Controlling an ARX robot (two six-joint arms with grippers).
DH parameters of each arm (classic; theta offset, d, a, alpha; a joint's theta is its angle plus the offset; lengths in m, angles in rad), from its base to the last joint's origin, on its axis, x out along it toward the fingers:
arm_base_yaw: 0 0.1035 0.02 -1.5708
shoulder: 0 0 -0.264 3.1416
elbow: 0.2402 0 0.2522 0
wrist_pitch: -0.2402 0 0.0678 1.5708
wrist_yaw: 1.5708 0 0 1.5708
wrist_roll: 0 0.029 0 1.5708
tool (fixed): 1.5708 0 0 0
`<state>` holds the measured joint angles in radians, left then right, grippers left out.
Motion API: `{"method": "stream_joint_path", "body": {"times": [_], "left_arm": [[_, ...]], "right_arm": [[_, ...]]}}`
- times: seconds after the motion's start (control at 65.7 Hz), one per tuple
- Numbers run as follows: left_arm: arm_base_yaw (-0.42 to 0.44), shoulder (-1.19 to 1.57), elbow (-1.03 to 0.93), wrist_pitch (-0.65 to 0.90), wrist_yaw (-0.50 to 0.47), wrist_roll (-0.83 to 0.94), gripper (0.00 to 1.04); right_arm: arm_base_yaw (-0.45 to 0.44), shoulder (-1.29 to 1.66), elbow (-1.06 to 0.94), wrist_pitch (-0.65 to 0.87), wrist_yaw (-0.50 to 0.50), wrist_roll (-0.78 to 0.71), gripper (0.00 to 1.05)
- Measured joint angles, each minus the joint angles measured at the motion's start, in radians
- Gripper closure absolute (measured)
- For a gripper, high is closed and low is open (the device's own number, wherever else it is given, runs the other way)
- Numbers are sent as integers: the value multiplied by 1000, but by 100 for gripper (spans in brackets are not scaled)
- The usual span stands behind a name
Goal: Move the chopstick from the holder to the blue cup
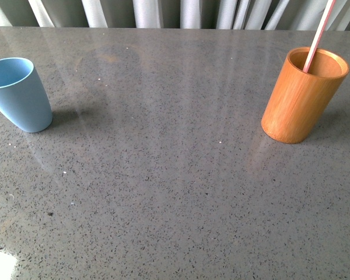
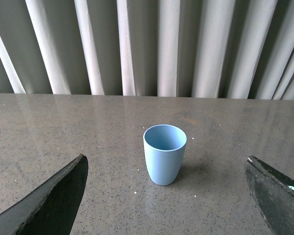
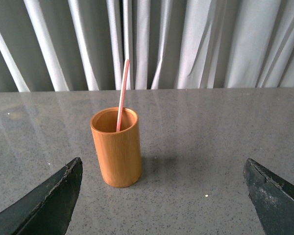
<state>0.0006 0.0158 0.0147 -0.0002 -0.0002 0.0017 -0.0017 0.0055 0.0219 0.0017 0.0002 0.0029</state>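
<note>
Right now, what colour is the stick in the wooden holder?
Chopstick: pinkish-red with a white stripe, clearest in front view.

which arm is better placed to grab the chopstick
Right: the right tool, open, faces the holder with the chopstick standing in it; the left tool faces only the blue cup.

Everything is carried by a grey, dark-speckled counter (image 1: 163, 192), polished enough that pale vertical streaks are reflected in it. Two things are set directly on it, both upright with their open mouths up. The blue cup (image 1: 18, 93) is placed at the left side in the front view, and the orange-brown wooden holder (image 1: 300, 99) is placed at the right side, well apart from it. A soft shadow is cast on the surface beside each. A bright white patch is seen at the near left corner.
</note>
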Motion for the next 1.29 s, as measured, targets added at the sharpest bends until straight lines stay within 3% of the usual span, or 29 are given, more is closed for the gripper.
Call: {"method": "stream_joint_path", "body": {"times": [1.294], "left_arm": [[0,0,0,0,0,0,9]], "right_arm": [[0,0,0,0,0,0,9]]}}
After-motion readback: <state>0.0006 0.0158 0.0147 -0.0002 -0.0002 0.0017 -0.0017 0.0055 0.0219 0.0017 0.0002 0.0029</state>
